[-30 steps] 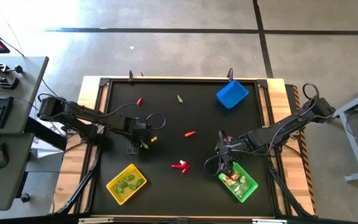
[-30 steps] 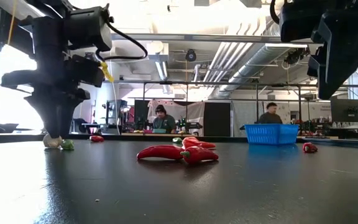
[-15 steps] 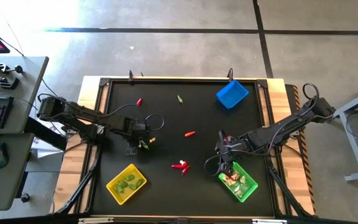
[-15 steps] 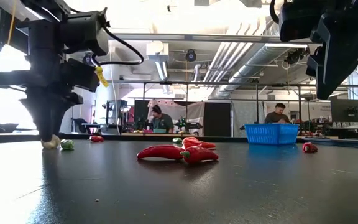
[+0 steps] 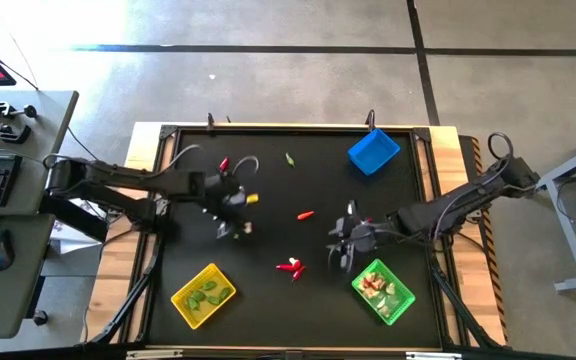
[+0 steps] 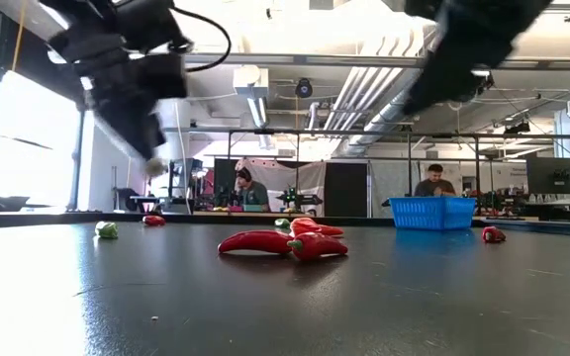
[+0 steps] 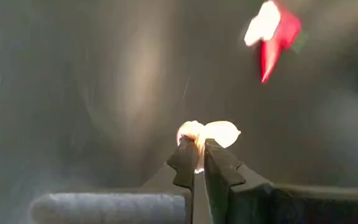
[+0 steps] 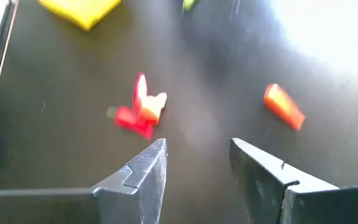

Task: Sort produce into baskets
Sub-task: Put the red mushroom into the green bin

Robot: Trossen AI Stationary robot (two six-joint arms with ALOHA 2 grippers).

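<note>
My left gripper (image 5: pixel 232 218) is shut on a whitish-pink bulb (image 7: pixel 209 133) and hangs above the table left of its middle; the low view shows the bulb (image 6: pixel 153 166) well above the tabletop. A green pod (image 6: pixel 106 229) lies on the table below it. My right gripper (image 8: pixel 197 149) is open with nothing between its fingers. It hovers just left of the green basket (image 5: pixel 383 291), near a cluster of red chilis (image 5: pixel 290 267). The yellow basket (image 5: pixel 203 293) holds green pods, and the blue basket (image 5: pixel 373 150) stands at the far right. My left gripper pinches the bulb's near side (image 7: pixel 197 144) between its two fingertips (image 7: pixel 185 163), coming from above and pointing down. Most of the bulb sticks out past the tips. It is lifted clear of the table.
Loose red chilis lie at the table's middle (image 5: pixel 306 214) and far left (image 5: pixel 224 163), and a green pod (image 5: pixel 289 158) lies near the far edge. The green basket holds whitish bulbs. People sit at desks in the room beyond the table.
My left gripper has shut on the bulb beside the green pod. It has lifted the bulb clear of the table, going up and a little toward the far and right edges; the pod stays on the table. My right gripper has gone left from over the green basket toward the red chilis, still open.
</note>
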